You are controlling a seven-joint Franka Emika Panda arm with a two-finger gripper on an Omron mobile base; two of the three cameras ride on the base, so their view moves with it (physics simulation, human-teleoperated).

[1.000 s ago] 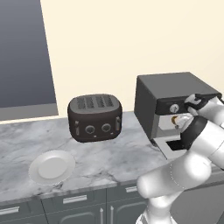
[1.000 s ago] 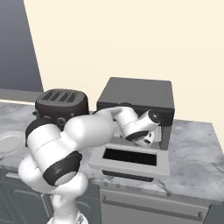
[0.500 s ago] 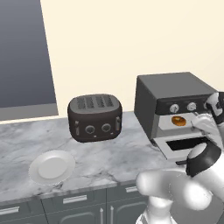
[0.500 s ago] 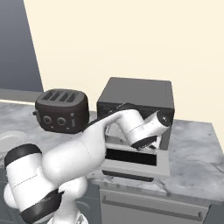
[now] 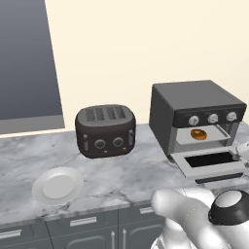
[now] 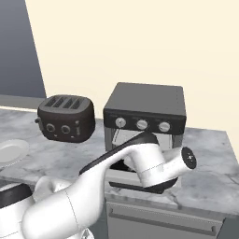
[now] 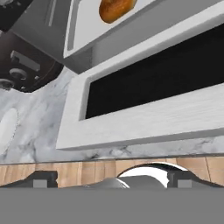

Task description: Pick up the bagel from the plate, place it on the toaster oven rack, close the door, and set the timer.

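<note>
**Bagel on the rack, door down, pincer apart below it**

In the hand view the pincer (image 7: 111, 180) sits at the bottom edge with its two dark fingertips (image 7: 43, 179) standing wide apart and nothing between them. The bagel (image 7: 114, 8) lies at the top centre of that frame, well above the pincer, resting on the light-grey toaster oven rack (image 7: 83, 26). Between bagel and pincer stretches the door (image 7: 144, 118), folded down flat, its pale frame around a dark glass pane.

In the left base view the bagel (image 5: 198, 133) shows at the right of the frame as a small golden ring inside the open mouth of the toaster oven (image 5: 194, 104), on the rack (image 5: 187, 137) under the three silver knobs. The door (image 5: 211, 163) lies open below it, over the front edge of the bench (image 5: 126, 170). The plate (image 5: 58, 185), lower left, is bare and well apart from the oven, with the dark four-slot toaster (image 5: 105, 130) between them.

In the right base view the white arm (image 6: 140, 168) crosses in front of the oven (image 6: 144, 112) and hides its opening, so rack and bagel cannot be made out there. The plate (image 6: 10, 151) is cut off by the left edge. In the hand view the bagel's top is cut off by the frame.
</note>
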